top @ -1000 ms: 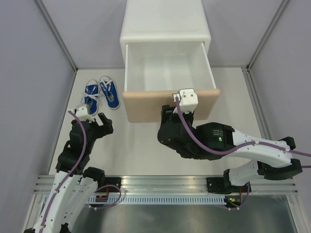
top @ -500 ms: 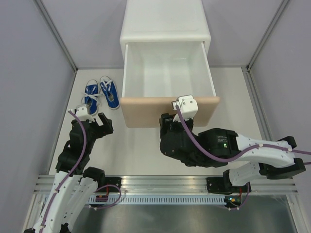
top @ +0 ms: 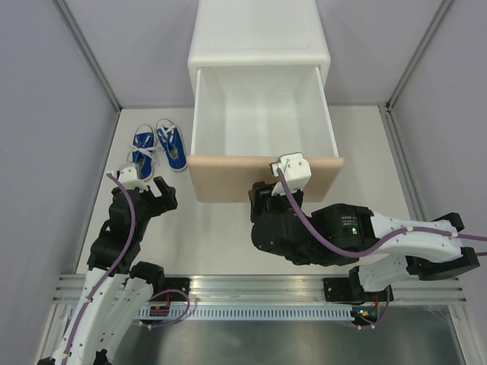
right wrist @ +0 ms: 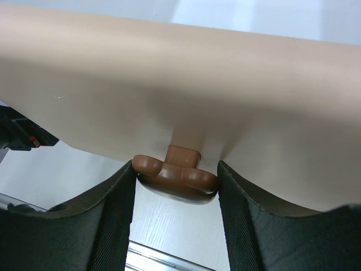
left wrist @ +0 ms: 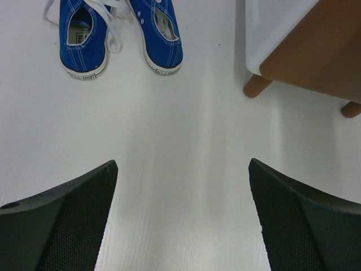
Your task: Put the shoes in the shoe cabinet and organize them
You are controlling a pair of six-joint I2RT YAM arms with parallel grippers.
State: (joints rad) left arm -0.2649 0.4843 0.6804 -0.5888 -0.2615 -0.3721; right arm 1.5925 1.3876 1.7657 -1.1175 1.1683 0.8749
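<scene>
Your right gripper is clamped on the brown knob of the beige drawer, which stands pulled out of the shoe cabinet. Your left gripper is wide open and empty; the blue shoes lie ahead of it, side by side.

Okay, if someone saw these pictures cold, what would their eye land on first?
The white shoe cabinet at the far middle stands out, its beige-fronted upper drawer pulled wide open and empty. The right tool is clamped on that drawer's brown knob. Left of the cabinet lies a pair of blue shoes, with the open left tool hanging just short of them.
</scene>
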